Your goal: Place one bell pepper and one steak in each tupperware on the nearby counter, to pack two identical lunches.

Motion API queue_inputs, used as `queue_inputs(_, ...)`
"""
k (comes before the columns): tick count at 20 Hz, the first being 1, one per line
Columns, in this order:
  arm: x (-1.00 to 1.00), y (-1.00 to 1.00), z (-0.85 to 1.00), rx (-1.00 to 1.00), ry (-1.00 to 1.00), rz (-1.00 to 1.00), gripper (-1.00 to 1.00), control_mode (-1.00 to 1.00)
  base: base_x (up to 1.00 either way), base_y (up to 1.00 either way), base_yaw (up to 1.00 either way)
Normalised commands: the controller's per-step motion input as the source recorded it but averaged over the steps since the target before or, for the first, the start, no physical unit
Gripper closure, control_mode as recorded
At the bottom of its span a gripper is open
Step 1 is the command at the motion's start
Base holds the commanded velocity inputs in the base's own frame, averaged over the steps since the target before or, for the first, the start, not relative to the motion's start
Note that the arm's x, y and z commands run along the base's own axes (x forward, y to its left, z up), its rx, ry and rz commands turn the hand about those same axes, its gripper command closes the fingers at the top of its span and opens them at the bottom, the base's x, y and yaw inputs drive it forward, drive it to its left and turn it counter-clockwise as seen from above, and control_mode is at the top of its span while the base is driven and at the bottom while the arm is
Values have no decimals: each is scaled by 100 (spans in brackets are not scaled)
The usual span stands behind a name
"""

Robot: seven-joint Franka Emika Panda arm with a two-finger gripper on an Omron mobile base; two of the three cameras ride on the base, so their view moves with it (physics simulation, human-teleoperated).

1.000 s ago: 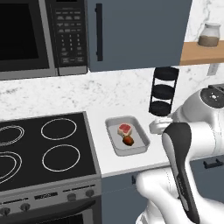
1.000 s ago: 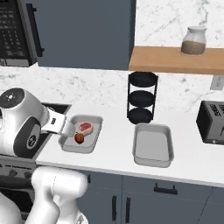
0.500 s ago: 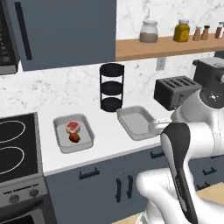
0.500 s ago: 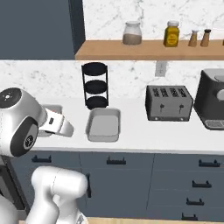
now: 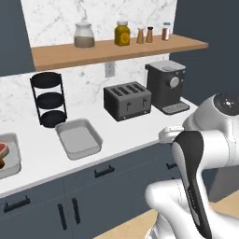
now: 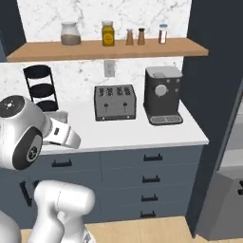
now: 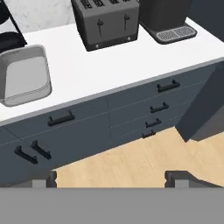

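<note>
An empty grey tupperware [image 5: 78, 138] lies on the white counter [image 5: 126, 133] in front of the black tiered rack [image 5: 48, 99]; the hand view has this tupperware [image 7: 24, 74] at its upper left. A second tupperware [image 5: 10, 161] is cut by the left edge of the left base view and holds a reddish steak [image 5: 3, 150] with something darker beside it. My gripper [image 7: 113, 179] hangs out in front of the counter, above the wooden floor, open and holding nothing. Its fingertips [image 7: 43, 178] stand wide apart.
A dark toaster [image 5: 127, 100] and a black coffee machine [image 5: 165, 86] stand on the counter's right part. Above, a wooden shelf [image 5: 116, 49] carries jars and shakers. Slate-blue drawers [image 7: 144, 109] with black handles run below the worktop. A tall dark panel [image 6: 213, 118] closes the counter's right end.
The whole scene has slid left because the base drove right along the counter: stove and microwave are gone, toaster and coffee machine came in. The tupperwares have not moved on the counter.
</note>
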Motion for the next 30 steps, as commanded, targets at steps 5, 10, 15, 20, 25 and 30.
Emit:
queue_inputs(5, 0, 0, 0, 0, 0, 0, -100, 100, -27, -100, -8)
queue_inputs(10, 0, 0, 0, 0, 0, 0, -100, 100, -5, -100, 0)
queue_inputs(15, 0, 0, 0, 0, 0, 0, -100, 100, 0, -100, 0)
queue_inputs(20, 0, 0, 0, 0, 0, 0, -100, 100, 0, -100, 0)
queue_inputs(25, 0, 0, 0, 0, 0, 0, -100, 100, 5, -94, 1)
queue_inputs(30, 0, 0, 0, 0, 0, 0, -100, 100, 46, -59, 9)
